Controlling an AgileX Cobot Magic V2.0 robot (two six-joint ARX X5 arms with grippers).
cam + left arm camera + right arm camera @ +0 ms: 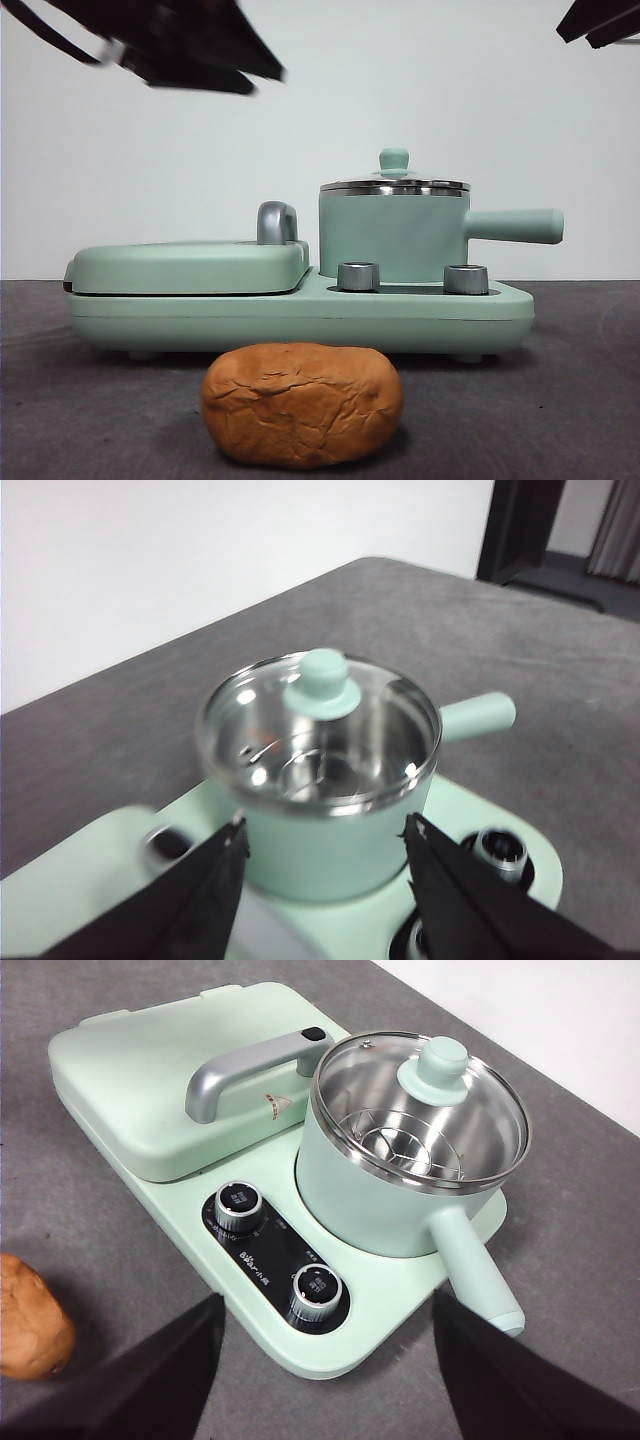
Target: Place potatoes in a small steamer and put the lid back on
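Front view: bread roll, orange-brown with cracked crust, lies on the grey table [580, 400] at bottom centre of the frame, just in front of the mint green cooker base [300, 318], not touching it as far as I can tell. The small steamer [392, 238] stands on the right half of the base, side handle [515, 226] sticking out to the right. The lid [394, 183] sits on the steamer rim, green knob [394, 159] on top. Two steel dials [359, 276] in front of the pot. Flat green griddle [190, 266] with its grey handle [277, 222] fills the left half of the base, cover down.

My left gripper [325, 855] hangs high to the left of the steamer [320, 810], jaws spread wide, holding nothing; the pot shows between them, with the lid [318, 730] and its knob [322, 684] blurred. In the front view a dark arm shape sits at upper left, clear of everything.

My right gripper [328, 1360] is also up high, jaws spread apart, empty. Its view looks down on the whole cooker: steamer [400, 1185] with glass lid [420, 1110] on, a steel rack visible through the glass, handle [475, 1265] toward lower right of that frame, bread roll [30, 1318] at the left edge, well apart from the jaws. In the front view a black tip shows at upper right.
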